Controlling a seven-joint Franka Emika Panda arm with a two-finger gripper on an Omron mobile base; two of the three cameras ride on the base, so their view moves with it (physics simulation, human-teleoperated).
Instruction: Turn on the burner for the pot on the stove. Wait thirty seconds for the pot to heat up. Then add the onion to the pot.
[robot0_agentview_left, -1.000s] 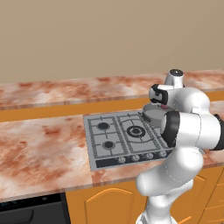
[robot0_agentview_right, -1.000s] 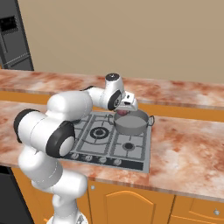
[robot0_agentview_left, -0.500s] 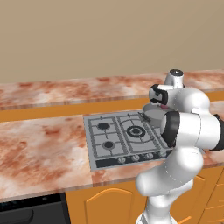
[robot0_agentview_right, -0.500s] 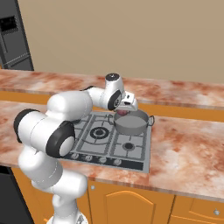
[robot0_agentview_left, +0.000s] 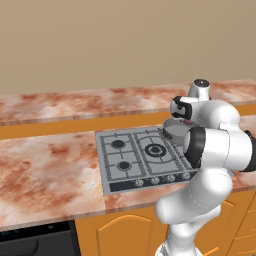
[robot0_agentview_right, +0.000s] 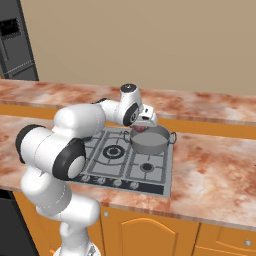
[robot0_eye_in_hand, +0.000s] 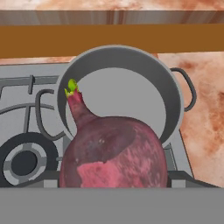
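Carrying the onion (robot0_eye_in_hand: 113, 153) in my gripper (robot0_agentview_right: 141, 126), jaws closed around it, I hold it above the near-left rim of the pot (robot0_agentview_right: 149, 140), which sits on the stove (robot0_agentview_right: 125, 165) at its back right corner. I keep it high so it clears the rim, and over the bare grey pot floor so it should fall inside once let go.

Setting: a rendered home kitchen. Evidence: a marbled reddish stone bench (robot0_agentview_left: 45, 165) over orange wooden cabinet doors (robot0_agentview_right: 145, 235); a grey five-burner gas stove (robot0_agentview_left: 145, 155) at frame centre; a dark appliance (robot0_agentview_right: 17, 45) at upper left of the right base view.
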